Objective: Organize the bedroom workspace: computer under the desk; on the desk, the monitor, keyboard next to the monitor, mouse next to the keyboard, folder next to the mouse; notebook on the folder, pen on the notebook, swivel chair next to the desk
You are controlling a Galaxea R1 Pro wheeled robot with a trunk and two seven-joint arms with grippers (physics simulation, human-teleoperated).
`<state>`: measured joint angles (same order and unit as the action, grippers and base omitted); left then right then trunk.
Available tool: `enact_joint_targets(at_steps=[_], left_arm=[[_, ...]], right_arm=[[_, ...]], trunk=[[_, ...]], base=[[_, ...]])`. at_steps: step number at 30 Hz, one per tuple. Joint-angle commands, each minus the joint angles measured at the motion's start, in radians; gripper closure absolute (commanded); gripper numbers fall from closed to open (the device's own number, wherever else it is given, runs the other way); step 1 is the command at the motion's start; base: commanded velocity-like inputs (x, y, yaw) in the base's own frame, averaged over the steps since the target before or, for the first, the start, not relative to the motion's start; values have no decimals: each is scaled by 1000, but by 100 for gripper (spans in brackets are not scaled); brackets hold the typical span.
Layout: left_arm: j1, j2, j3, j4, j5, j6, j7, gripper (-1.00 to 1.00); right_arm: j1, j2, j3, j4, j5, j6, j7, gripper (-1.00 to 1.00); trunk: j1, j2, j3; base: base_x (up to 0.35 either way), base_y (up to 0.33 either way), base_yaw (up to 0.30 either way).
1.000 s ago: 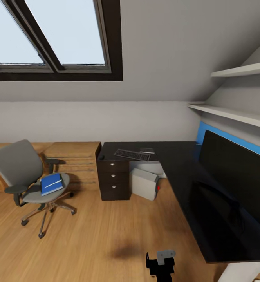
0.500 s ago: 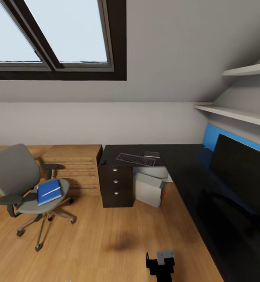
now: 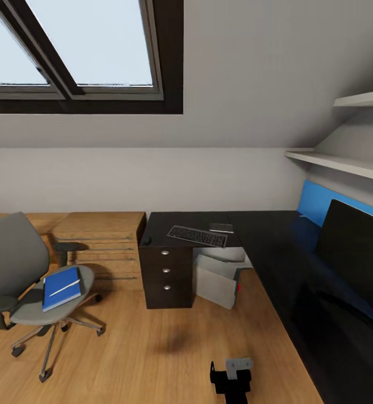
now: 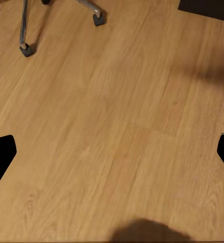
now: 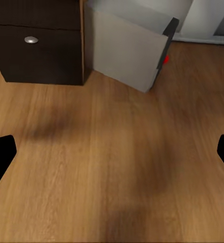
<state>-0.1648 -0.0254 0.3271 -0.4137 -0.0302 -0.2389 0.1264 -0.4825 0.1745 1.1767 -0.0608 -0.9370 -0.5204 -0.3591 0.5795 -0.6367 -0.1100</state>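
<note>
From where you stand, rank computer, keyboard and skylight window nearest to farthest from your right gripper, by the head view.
1. computer, on the floor under the desk.
2. keyboard, on the desk top.
3. skylight window, high on the left.

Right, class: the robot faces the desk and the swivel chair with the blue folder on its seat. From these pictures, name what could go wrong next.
1. The folder lies loose on the swivel chair, which stands on casters; a nudge may roll the chair off.
2. The thin pale stick on the folder, likely the pen, could slide off when lifted.
3. The computer stands upright beside the drawers under the desk; the base could bump it.
</note>
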Motion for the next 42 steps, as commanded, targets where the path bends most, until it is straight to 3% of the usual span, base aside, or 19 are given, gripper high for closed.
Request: enact_joint_targets(at_steps=[1, 6, 11, 16, 21, 22, 25, 42], left_arm=[[-1, -1, 2, 7, -4, -3, 1, -100], [-1, -6, 0, 44, -5, -4, -5, -100], [-1, -14, 2, 63, -2, -8, -6, -100], [-1, -11, 3, 65, 0, -8, -3, -100], [-1, -10, 3, 61, 1, -9, 0, -100], [-1, 10, 4, 44, 2, -8, 1, -100], [-1, 20, 4, 38, 2, -7, 0, -100], [-1, 16, 1, 36, -4, -1, -3, -100]], right_arm=[[-1, 0, 8, -1, -10, -5, -6, -100], [0, -2, 7, 2, -35, -17, -6, -100], [4, -29, 6, 1, -42, -22, -6, -100], [4, -35, 6, 1, -41, -24, -6, -100], [4, -35, 10, 1, -40, -24, -6, -100], [4, -34, 11, 1, -40, -24, -6, -100], [4, -34, 12, 1, -40, -24, -5, -100], [4, -32, 12, 1, -40, -23, 29, -100]], trunk=[[1, -1, -2], [1, -1, -2], [1, -1, -2], [1, -1, -2], [1, -1, -2], [1, -1, -2], [1, -1, -2], [1, -1, -2]], base=[[322, 0, 0], [322, 0, 0], [323, 0, 0], [323, 0, 0], [323, 0, 0], [323, 0, 0], [323, 0, 0], [255, 85, 0]])
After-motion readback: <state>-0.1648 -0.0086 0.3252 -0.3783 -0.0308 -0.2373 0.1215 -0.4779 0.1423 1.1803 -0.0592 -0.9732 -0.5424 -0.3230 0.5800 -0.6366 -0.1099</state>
